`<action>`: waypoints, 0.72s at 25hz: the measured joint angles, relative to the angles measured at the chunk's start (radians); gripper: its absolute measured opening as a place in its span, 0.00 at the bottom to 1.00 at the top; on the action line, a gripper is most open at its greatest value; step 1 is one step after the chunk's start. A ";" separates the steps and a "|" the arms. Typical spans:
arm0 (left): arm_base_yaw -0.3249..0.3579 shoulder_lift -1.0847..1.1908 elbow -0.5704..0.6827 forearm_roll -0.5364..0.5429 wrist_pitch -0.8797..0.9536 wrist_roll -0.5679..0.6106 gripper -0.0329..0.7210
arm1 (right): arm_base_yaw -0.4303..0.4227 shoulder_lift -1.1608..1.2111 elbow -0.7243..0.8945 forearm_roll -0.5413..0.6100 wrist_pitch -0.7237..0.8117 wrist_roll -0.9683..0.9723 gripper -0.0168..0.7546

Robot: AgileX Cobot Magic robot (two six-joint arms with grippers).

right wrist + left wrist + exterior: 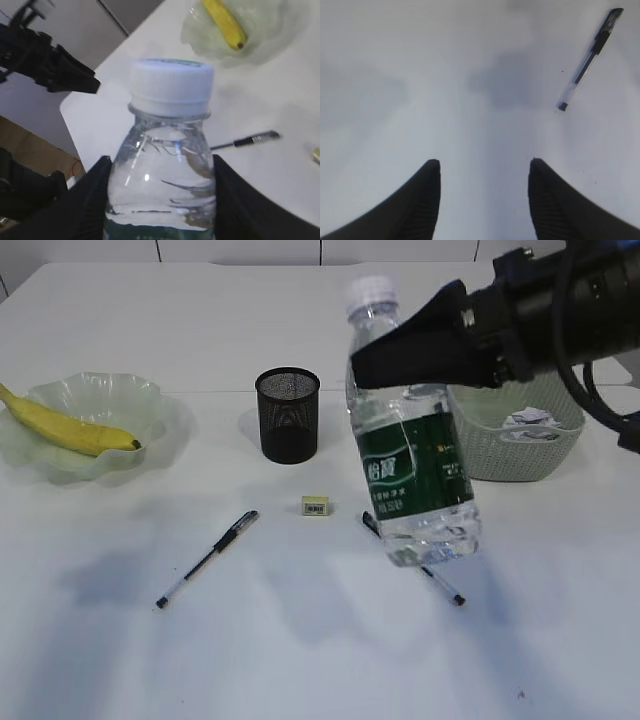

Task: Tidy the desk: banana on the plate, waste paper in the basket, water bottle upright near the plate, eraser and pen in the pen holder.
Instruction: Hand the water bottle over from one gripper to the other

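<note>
Water bottle (412, 430), pinched at its shoulder by right gripper (160, 200), hung tilted above desk (300, 640), hiding part of a pen (440, 585). Left gripper (484, 172) spread, empty. Basket (515, 445) partly blocked by arm.

Clear water bottle (412, 430), white cap, green label, nearly upright, raised above the desk (300, 640).

On the counter (300, 660), the plate (150, 415) sits near the left edge with the banana (65, 425) in it. The pen holder (288, 415) stands mid-counter, the eraser (315, 505) just before it. One pen (207, 559) lies front-left of the eraser, another pen (440, 585) to its right, behind the raised water bottle (410, 455). The basket (515, 440) stands toward the right edge, waste paper (530, 420) in it.
</note>
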 joint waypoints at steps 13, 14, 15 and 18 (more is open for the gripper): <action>0.000 0.000 0.000 -0.002 -0.017 0.000 0.56 | 0.015 0.009 0.000 0.327 0.173 -0.442 0.54; 0.000 0.000 0.000 -0.002 -0.017 0.000 0.56 | 0.028 0.015 0.000 0.334 0.175 -0.464 0.54; 0.000 0.000 0.000 -0.003 -0.019 0.000 0.56 | 0.045 0.021 0.000 0.341 0.175 -0.490 0.54; 0.000 0.000 0.000 -0.004 -0.019 0.000 0.56 | 0.086 0.040 0.000 0.351 0.176 -0.577 0.54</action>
